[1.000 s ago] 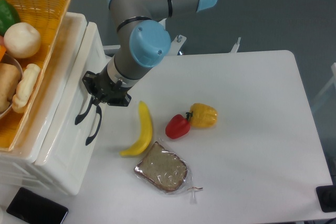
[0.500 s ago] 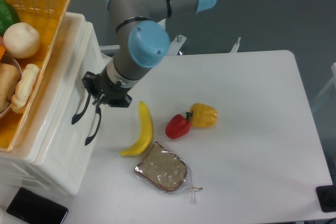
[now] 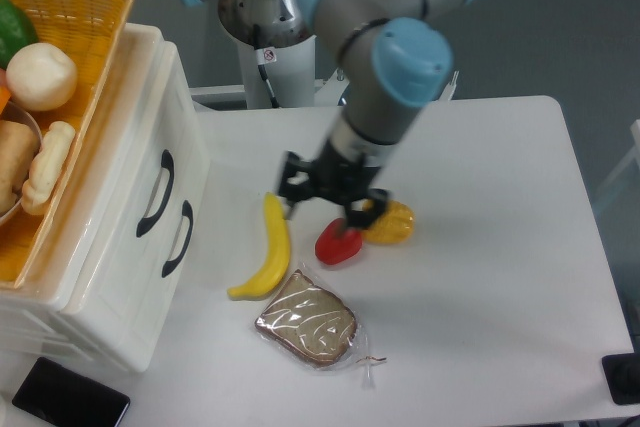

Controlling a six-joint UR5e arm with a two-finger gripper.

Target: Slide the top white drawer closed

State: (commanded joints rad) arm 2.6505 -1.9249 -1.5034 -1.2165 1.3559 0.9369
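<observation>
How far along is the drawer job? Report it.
Done, it seems: the top white drawer sits about flush with the lower drawer front. In hand: nothing; the hand hangs over the table by the banana. Left: nothing visible.

The hand (image 3: pixel 322 209) is black, on a grey arm with light blue caps. Just left of it lies a yellow banana (image 3: pixel 268 250); beneath it sit a red pepper (image 3: pixel 336 242) and a yellow pepper (image 3: pixel 390 223). Below is brown bread (image 3: pixel 305 319) in clear wrap. The tabletop (image 3: pixel 490 247) is white. Far left, the top white drawer (image 3: pixel 145 162) has a black handle (image 3: pixel 156 193), under an orange woven basket (image 3: pixel 70 7).
</observation>
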